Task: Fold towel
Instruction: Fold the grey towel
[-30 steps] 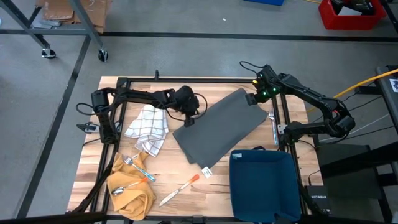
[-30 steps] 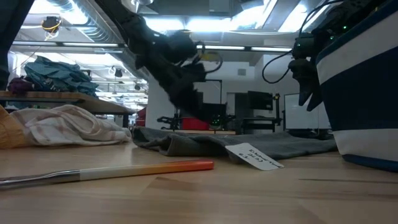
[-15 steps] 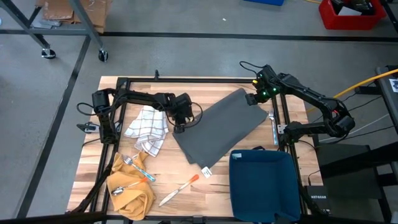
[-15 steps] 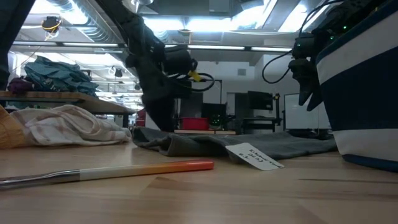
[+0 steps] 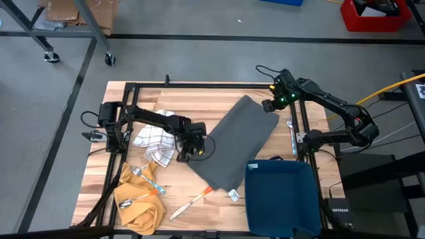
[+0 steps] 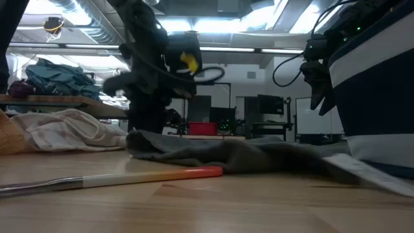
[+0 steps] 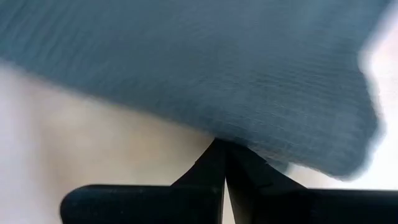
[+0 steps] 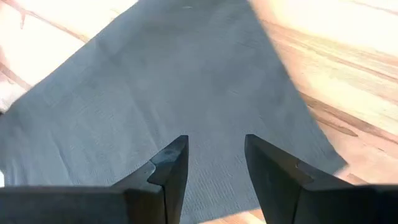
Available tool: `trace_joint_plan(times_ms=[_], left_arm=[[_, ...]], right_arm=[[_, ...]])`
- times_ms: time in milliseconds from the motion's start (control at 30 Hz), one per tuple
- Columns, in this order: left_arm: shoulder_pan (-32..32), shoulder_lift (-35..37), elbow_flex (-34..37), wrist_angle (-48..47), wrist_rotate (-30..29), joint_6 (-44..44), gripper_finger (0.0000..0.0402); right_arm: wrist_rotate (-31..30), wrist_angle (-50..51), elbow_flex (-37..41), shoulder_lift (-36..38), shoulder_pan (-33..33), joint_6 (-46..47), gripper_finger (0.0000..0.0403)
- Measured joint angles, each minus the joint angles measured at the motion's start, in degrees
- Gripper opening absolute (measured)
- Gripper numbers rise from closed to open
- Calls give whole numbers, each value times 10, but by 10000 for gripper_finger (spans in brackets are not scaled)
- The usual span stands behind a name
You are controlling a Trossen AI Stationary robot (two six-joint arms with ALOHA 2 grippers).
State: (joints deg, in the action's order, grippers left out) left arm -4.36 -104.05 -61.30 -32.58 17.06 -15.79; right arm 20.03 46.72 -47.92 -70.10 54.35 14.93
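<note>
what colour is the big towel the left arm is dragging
Dark grey, plain with no pattern. The towel shows best in the high view.

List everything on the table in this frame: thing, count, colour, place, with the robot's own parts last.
Towel: one, dark grey, table centre, flat.
Checked cloth: one, white with dark lines, left of the towel.
Yellow cloth: one, mustard, near-left corner, cutlery lying on it.
Bin: one, dark blue, near-right corner.
Orange-tipped utensil: one, near edge.
Left gripper: shut on the towel's left edge.
Right gripper: open, above the towel's far corner.
</note>
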Motion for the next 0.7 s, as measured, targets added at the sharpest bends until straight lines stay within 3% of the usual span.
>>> trace_joint_plan(times_ms=[167, 500, 700], left_arm=[[34, 12, -1, 5, 2, -11, 1], [32, 55, -27, 14, -11, -48, 1], [32, 73, -28, 107, -13, -113, 1]], right_arm=[[0, -2, 0, 0, 0, 0, 162], [0, -2, 0, 0, 0, 0, 162], [0, -3, 0, 0, 0, 0, 162]])
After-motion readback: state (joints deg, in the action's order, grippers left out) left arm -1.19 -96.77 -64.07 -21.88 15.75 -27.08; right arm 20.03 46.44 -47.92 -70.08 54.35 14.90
